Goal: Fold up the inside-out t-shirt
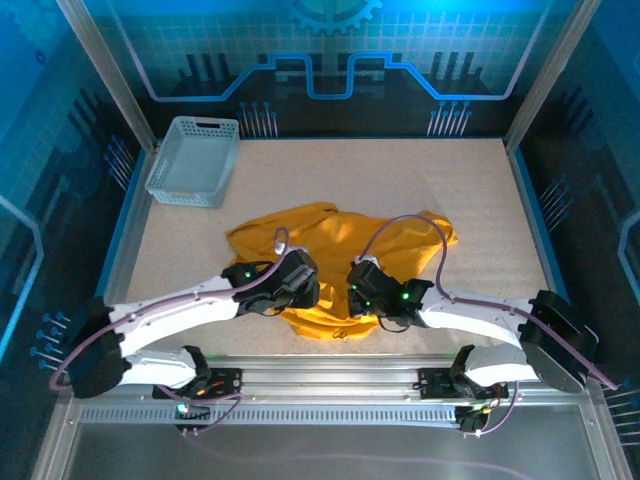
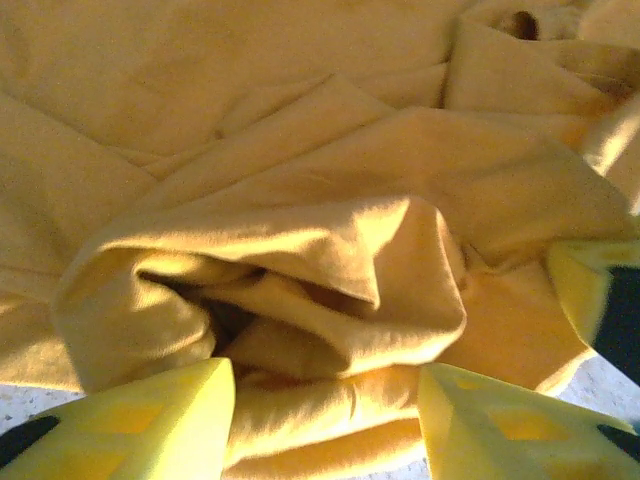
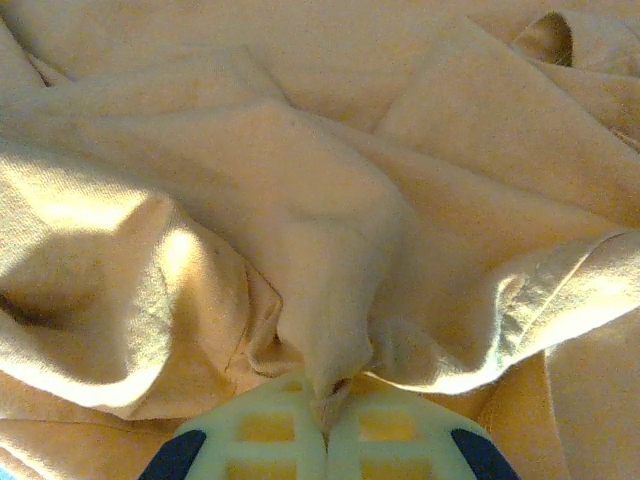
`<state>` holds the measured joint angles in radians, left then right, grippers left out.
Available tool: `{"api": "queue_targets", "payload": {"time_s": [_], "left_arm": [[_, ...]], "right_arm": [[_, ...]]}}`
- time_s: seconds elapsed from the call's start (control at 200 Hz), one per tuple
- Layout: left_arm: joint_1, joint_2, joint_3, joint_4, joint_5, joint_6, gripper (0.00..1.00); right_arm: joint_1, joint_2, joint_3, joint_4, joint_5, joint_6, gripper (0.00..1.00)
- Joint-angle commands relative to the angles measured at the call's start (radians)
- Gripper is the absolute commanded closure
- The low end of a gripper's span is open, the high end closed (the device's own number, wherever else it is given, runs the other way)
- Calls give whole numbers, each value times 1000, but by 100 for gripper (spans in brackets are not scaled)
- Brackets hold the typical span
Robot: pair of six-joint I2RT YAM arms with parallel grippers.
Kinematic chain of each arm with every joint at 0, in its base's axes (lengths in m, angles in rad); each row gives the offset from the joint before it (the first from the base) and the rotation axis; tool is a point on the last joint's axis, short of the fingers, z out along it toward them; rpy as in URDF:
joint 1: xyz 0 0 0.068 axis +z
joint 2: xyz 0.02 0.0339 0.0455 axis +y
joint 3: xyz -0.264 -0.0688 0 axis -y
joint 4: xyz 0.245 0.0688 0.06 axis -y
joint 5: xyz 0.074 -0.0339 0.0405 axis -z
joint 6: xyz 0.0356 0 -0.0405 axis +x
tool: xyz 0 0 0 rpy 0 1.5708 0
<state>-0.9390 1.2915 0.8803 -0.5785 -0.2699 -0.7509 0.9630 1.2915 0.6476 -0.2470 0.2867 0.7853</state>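
Lying crumpled on the near half of the table [image 1: 480, 200], the mustard t-shirt [image 1: 330, 235] sits well apart from the grey basket [image 1: 195, 160]. The right end effector [image 3: 328, 400] is pinched tight on a ridge of its cloth. The left end effector [image 2: 322, 380] stands partly open, a bunched fold loose between its fingers [image 2: 130, 430]. A lift on that single pinch would likely drag the t-shirt into a twisted heap.

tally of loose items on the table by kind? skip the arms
Yellow t-shirt: 1
Light grey basket: 1
Total: 2
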Motion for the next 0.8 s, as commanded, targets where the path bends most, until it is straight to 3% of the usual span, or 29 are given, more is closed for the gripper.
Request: {"api": "queue_targets", "payload": {"time_s": [0.0,0.11,0.24,0.42,0.605,0.795], "left_arm": [[-3,65,64,18,-52,0,46],[0,126,79,44,-55,-14,47],[8,161,86,14,-68,-61,56],[4,105,44,-42,-86,-118,49],[3,135,2,1,-7,-151,47],[1,155,-27,58,15,-160,57]], "right_arm": [[17,-24,12,-14,35,-3,100],[17,-32,5,-15,40,-3,100],[17,-41,-3,-15,48,-1,100],[12,-39,-1,-22,57,-4,100],[11,-23,20,-20,51,-6,100],[10,-20,33,-26,51,-9,100]]}}
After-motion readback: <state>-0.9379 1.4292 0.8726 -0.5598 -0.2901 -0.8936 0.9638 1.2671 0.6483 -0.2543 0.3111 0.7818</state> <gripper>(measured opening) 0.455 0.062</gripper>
